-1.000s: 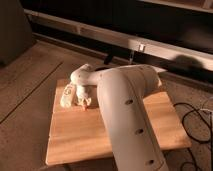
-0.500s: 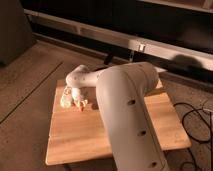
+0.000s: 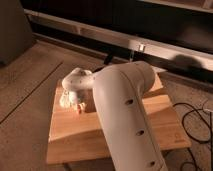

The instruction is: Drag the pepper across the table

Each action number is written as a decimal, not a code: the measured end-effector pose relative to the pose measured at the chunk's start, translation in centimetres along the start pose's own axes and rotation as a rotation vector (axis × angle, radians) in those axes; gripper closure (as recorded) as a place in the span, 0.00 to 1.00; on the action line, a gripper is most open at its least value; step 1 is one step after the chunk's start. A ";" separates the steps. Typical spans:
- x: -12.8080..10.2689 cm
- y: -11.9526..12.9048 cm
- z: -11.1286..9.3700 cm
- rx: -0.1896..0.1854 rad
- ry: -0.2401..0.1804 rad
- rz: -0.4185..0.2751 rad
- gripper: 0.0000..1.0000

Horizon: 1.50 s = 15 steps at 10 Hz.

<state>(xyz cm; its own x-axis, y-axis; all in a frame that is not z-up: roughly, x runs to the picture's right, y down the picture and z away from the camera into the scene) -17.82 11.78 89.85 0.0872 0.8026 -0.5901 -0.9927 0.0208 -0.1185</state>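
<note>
The table (image 3: pixel 75 135) is a squarish light-brown wooden top on the floor. My white arm reaches over it from the lower right, and its rounded wrist hangs over the far left corner. My gripper (image 3: pixel 78 100) points down under the wrist, at the table surface. The pepper (image 3: pixel 77 107) shows as a tiny red-orange spot right at the gripper's tip, half hidden by it. I cannot tell whether the gripper touches it. A pale cream lumpy item (image 3: pixel 64 100) lies just left of the gripper.
Black cables (image 3: pixel 196 120) lie on the floor to the right of the table. A dark unit with a metal rail (image 3: pixel 140 47) runs along the back. Speckled floor (image 3: pixel 25 90) lies to the left. My arm hides much of the table's right half.
My wrist and gripper have shifted a little to the left, toward the table's far left corner and the cream item. The cream item has not moved.
</note>
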 end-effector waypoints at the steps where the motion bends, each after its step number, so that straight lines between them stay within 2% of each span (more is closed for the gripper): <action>1: 0.1 0.9 -0.2 -0.001 -0.009 -0.018 1.00; 3: 0.6 2.4 -0.2 0.004 -0.014 -0.051 1.00; 8: 3.2 9.2 0.6 0.033 -0.012 -0.187 1.00; 11: 4.3 12.2 1.4 0.063 0.000 -0.248 1.00; 15: 4.3 15.3 2.5 0.118 0.019 -0.326 1.00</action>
<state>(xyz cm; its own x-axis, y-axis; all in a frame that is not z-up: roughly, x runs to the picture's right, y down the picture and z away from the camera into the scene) -32.82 17.04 87.54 0.4015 0.7311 -0.5516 -0.9152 0.3435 -0.2110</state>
